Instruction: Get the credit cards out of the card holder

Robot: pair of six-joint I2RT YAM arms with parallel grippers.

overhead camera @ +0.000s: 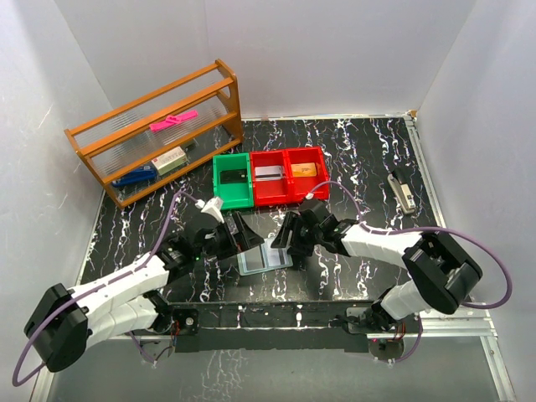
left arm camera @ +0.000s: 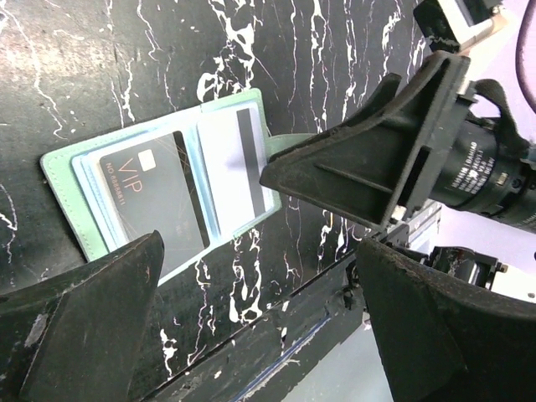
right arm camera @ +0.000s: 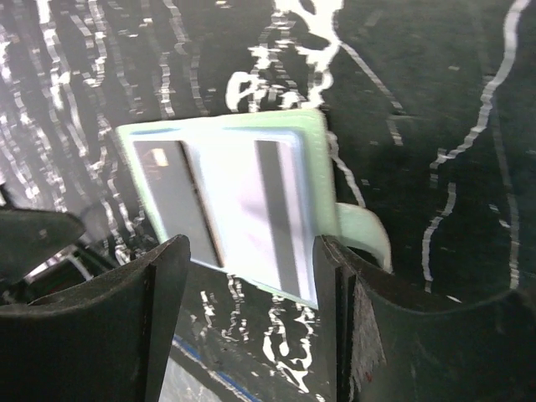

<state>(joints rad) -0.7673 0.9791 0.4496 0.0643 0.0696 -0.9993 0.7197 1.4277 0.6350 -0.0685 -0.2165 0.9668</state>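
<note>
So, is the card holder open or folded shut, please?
Open: the card holder lies spread flat, a black card and a white card in its pockets.

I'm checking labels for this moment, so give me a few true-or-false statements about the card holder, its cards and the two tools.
1. The card holder lies open on the table. True.
2. The black VIP card lies on the table outside the holder. False: it sits in one half of the holder.
3. A white striped card sits in the other half. True.
4. The left tool is shut on a card. False: it is open and holds nothing, as is the right tool.
5. In the top view, the green bin stands right of the red bins. False: it stands left of them.
</note>
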